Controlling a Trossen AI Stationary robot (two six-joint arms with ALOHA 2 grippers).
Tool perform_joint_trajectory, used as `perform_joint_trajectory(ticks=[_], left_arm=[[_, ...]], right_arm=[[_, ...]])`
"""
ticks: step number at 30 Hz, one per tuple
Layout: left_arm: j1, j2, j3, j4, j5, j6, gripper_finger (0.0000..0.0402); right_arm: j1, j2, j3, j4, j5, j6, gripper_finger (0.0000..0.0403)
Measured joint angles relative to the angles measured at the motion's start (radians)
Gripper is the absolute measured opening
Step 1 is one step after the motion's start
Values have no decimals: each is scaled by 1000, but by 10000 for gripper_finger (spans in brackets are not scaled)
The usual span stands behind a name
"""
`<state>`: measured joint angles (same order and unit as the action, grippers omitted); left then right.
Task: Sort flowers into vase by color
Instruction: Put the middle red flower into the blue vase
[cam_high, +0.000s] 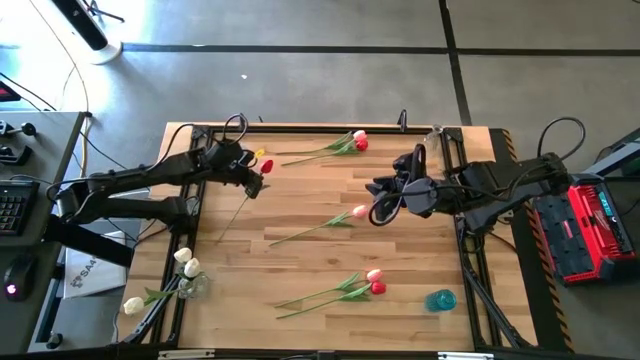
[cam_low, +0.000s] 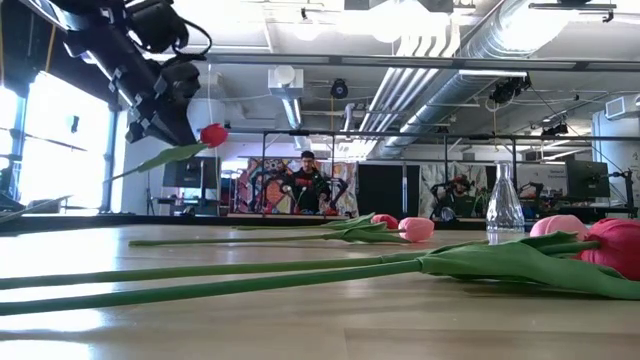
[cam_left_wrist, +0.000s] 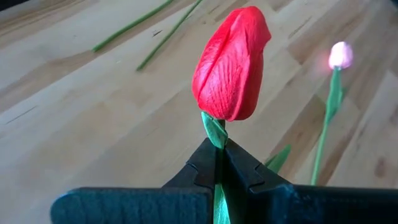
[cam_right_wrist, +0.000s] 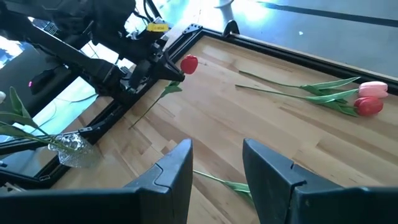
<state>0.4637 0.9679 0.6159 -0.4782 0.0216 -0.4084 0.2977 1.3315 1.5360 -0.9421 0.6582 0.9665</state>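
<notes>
Above the table's left side, the left gripper is clamped on a red tulip stem.

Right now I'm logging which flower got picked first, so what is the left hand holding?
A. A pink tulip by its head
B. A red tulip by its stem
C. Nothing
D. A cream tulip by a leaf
B: the left hand is shut on the stem just under the head of the red tulip, which the low view shows lifted off the table.
</notes>
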Motion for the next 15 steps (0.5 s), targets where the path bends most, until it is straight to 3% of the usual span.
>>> perform_joint_trajectory(ticks=[9,15], left_arm=[[-62,-6,110,27,6,35,0],[-85,-2,165,301,233,46,0]], right_arm=[[3,0,0,2,3,-12,130],[40,-10,0,69,56,-83,130]])
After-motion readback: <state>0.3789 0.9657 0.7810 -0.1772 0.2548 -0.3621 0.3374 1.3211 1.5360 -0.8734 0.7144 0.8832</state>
